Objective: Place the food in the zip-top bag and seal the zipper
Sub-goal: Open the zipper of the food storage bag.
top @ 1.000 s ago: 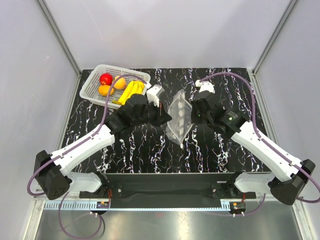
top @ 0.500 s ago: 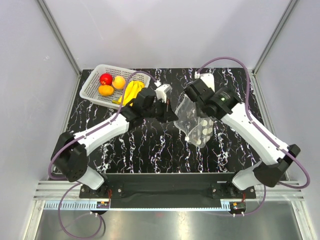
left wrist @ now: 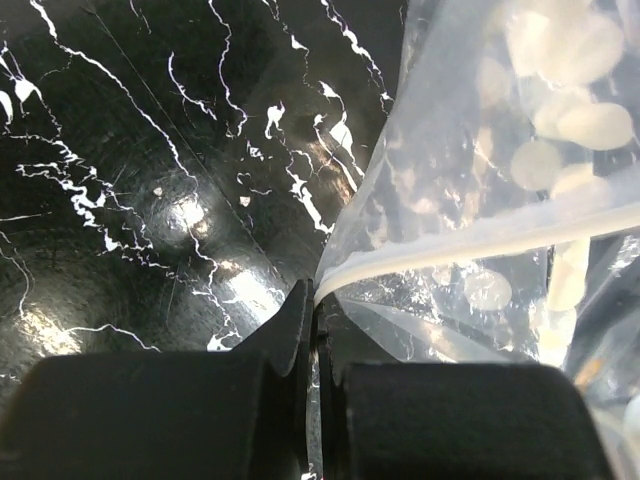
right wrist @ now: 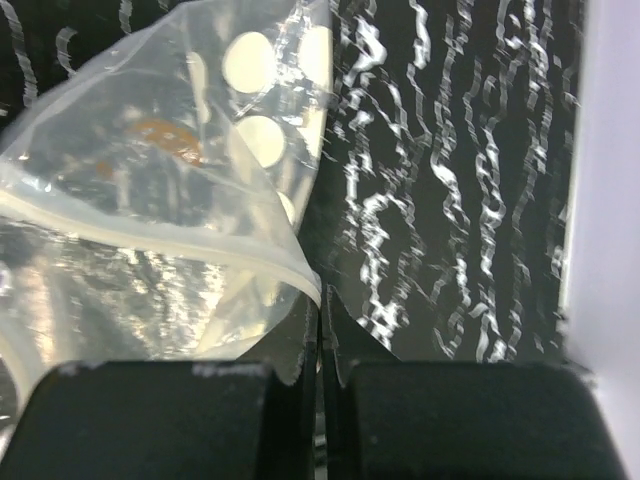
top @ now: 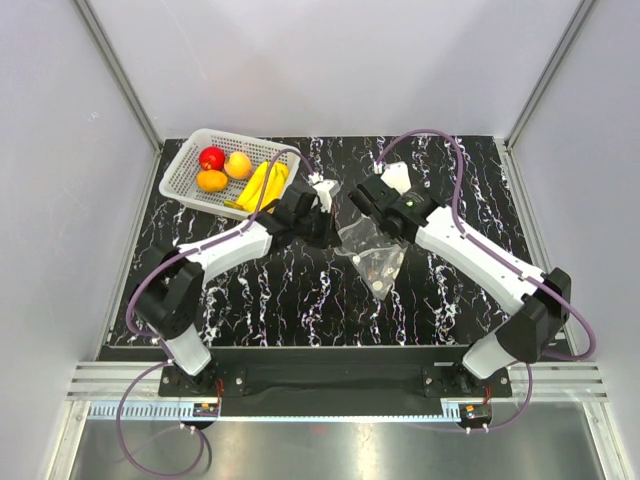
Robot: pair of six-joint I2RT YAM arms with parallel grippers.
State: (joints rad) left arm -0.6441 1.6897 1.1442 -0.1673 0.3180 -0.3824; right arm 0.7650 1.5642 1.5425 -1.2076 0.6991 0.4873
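Note:
The clear zip-top bag [top: 376, 256] with white dots hangs between my two grippers over the table's middle. My left gripper [top: 330, 221] is shut on one end of its mouth edge, as the left wrist view [left wrist: 316, 300] shows. My right gripper [top: 358, 212] is shut on the other end, as the right wrist view [right wrist: 321, 300] shows. The zipper [left wrist: 480, 238] runs as a pale strip from jaw to jaw and also shows in the right wrist view [right wrist: 150, 236]. The bananas [top: 262, 183], red fruit [top: 212, 157], orange fruit [top: 211, 180] and yellow-pink fruit [top: 238, 165] lie in the basket.
The white perforated basket [top: 186, 160] stands at the table's back left corner. The table top [top: 300, 290] is black marble with white veins. Metal frame posts and grey walls close the back and sides.
The right gripper lowered the bag a little and moved it slightly right. The left gripper lowered the bag's other end.

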